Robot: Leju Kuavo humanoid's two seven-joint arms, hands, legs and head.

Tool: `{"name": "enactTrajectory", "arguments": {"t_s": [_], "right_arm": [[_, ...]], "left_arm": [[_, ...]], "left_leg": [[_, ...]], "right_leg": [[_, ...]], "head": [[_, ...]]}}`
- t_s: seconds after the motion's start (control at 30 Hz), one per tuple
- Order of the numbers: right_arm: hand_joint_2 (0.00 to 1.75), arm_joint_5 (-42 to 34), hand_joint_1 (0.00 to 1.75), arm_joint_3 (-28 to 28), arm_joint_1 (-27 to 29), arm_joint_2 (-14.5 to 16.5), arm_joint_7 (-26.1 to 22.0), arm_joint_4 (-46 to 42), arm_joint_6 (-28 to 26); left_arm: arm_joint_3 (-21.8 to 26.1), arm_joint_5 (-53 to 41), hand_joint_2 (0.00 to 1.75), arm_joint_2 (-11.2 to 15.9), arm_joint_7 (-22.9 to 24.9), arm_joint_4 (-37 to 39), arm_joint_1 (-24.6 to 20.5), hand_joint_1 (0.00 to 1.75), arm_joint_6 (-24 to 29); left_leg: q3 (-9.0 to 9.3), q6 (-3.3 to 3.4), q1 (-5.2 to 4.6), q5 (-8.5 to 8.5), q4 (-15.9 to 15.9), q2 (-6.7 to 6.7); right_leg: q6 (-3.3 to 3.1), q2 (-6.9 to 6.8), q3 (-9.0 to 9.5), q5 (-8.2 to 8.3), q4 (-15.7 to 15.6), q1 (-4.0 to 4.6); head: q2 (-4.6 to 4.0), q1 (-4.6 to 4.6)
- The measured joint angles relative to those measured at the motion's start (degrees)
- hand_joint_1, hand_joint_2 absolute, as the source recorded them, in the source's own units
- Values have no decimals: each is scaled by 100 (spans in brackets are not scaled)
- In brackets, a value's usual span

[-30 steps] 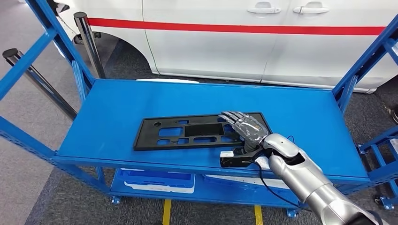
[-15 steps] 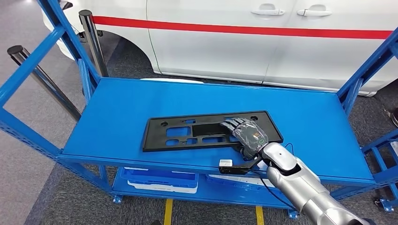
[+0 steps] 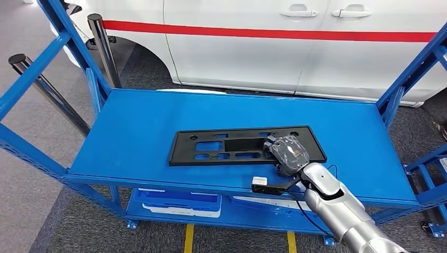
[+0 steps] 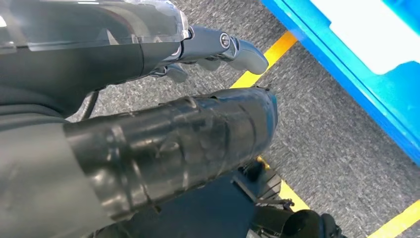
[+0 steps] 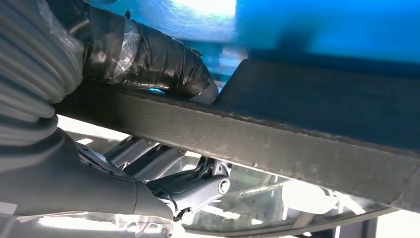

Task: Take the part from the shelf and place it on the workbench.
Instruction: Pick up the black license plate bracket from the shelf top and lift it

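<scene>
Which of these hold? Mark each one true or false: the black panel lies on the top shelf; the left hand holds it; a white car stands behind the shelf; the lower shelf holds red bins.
1. The black panel lies on the blue shelf's top deck: true.
2. The left hand holds it: false, the right hand grips its near edge.
3. A white car stands behind the shelf: true.
4. Red bins below: false, a blue tray.

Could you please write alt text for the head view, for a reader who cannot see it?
The right robot hand grips the right end of a flat black part lying on a blue shelf. A white car with a red stripe stands behind the shelf.
</scene>
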Motion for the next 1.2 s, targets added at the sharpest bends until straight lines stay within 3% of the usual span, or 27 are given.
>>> {"name": "enactTrajectory", "arguments": {"t_s": [0.1, 0.17, 0.27, 0.3, 0.33, 0.37, 0.4, 0.47, 0.5, 0.57, 0.67, 0.73, 0.8, 0.83, 0.87, 0.9, 0.97, 1.03, 1.1, 1.17, 1.2], "right_arm": [[175, 147, 175, -150, 177, -10, 40, -115, -240], [175, 371, 175, -239, 319, -28, 144, -259, -465], [175, 917, 175, -419, 671, -44, 419, -697, -1049], [175, 1123, 175, -490, 843, -33, 520, -913, -1251], [175, 1339, 175, -568, 1050, -10, 625, -1170, -1430], [175, 1550, 175, -650, 1280, 24, 721, -1466, -1571], [175, 1745, 175, -729, 1510, 77, 799, -1789, -1668], [175, 2097, 175, -856, 1906, 211, 890, -2396, -1761], [175, 2272, 175, -911, 2080, 304, 910, -2672, -1781], [175, 2661, 175, -1034, 2458, 520, 923, -3178, -1808], [175, 3080, 175, -1179, 2940, 820, 908, -3774, -1830], [175, 3151, 175, -1222, 3100, 951, 905, -4006, -1831], [175, 3169, 175, -1253, 3203, 1037, 905, -4153, -1831], [175, 3178, 175, -1265, 3257, 1068, 899, -4205, -1831], [175, 3191, 175, -1276, 3309, 1097, 888, -4249, -1831], [175, 3210, 175, -1285, 3358, 1124, 870, -4285, -1831], [175, 3271, 175, -1300, 3459, 1203, 837, -4363, -1831], [175, 3334, 175, -1306, 3572, 1299, 852, -4440, -1831], [175, 3358, 175, -1306, 3678, 1381, 894, -4499, -1831], [175, 3354, 175, -1306, 3755, 1436, 933, -4536, -1831], [175, 3345, 175, -1306, 3779, 1456, 948, -4547, -1831]], "left_arm": [[9, 4, 0, 1, 0, 0, 10, 0, 7], [16, 14, 0, 0, -6, 0, 9, 0, 19], [46, 44, 0, -1, -25, 0, 9, 0, 49], [65, 62, 0, -1, -30, 0, 20, 0, 66], [88, 88, 0, -1, -36, 0, 35, 0, 89], [115, 110, 0, -1, -42, 0, 52, 0, 113], [139, 129, 0, -1, -49, 0, 68, 0, 134], [176, 163, 0, -4, -68, 0, 90, 0, 160], [193, 180, 0, -8, -81, 0, 94, 0, 167], [243, 216, 0, -14, -111, 0, 100, 0, 184], [309, 238, 0, -16, -138, 0, 128, 0, 215], [326, 239, 0, -15, -143, 0, 138, 0, 224], [340, 240, 0, -16, -144, 0, 144, 0, 225], [351, 241, 0, -16, -146, 0, 150, 0, 223], [362, 245, 0, -15, -150, 0, 156, 0, 219], [376, 250, 0, -15, -158, 0, 159, 0, 213], [411, 282, 0, -14, -196, 0, 158, 0, 190], [451, 325, 87, -15, -254, 0, 157, 0, 156], [491, 357, 175, -15, -312, 0, 177, 0, 118], [533, 374, 175, -14, -372, 0, 198, 0, 77], [550, 380, 175, -14, -406, 0, 201, 0, 56]], "left_leg": [[54, 105, -27, 17, -141, -5], [61, 186, -27, 51, -179, 2], [60, 262, -34, 63, -201, 4], [62, 273, -44, 58, -199, 0], [68, 281, -53, 50, -198, -10], [79, 284, -61, 39, -196, -23], [97, 283, -67, 25, -194, -35], [127, 255, -85, -15, -183, -45], [129, 235, -94, -31, -177, -42], [126, 187, -102, -49, -176, -39], [110, 98, -89, -160, -89, -27], [-91, 49, -73, -467, 395, -12], [-434, 11, -54, -801, 1148, -6], [-545, -6, -44, -853, 1386, -5], [-559, -18, -34, -792, 1409, -3], [-463, -24, -23, -632, 1204, -1], [-77, -18, -10, -263, 412, 3], [172, 15, -23, -117, -106, -1], [189, 62, -39, -119, -169, -7], [203, 135, -25, -80, -213, -1], [210, 174, -17, -60, -237, 4]], "right_leg": [[109, 8, -14, 18, -11, 10], [162, 15, -72, -88, 113, -15], [196, 19, -505, -607, 1073, -27], [200, 19, -664, -730, 1417, -27], [194, 20, -748, -745, 1589, -26], [178, 20, -730, -651, 1544, -24], [150, 20, -607, -467, 1279, -17], [83, 16, -248, -119, 502, 16], [58, 15, -118, -40, 226, 36], [24, 16, -33, -56, 51, 74], [-58, 17, 2, -48, -13, 42], [-112, 12, 23, -39, -43, 24], [-135, 12, 24, -45, -39, 27], [-138, 13, 27, -48, -36, 28], [-137, 16, 29, -50, -32, 27], [-133, 22, 34, -54, -26, 26], [-104, 35, 42, -74, -1, 31], [-55, 41, 36, -89, 25, 48], [-3, 41, 30, -79, 22, 56], [52, 40, 8, -135, 74, 41], [78, 39, -56, -245, 223, 32]], "head": [[0, 6], [0, 5], [0, 5], [0, 5], [0, 5], [0, 6], [0, 5], [0, 5], [0, 4], [0, 3], [0, 1], [0, 0], [0, -1], [0, -1], [0, -1], [0, -1], [0, -1], [0, 1], [0, 2], [0, 3], [0, 3]]}}
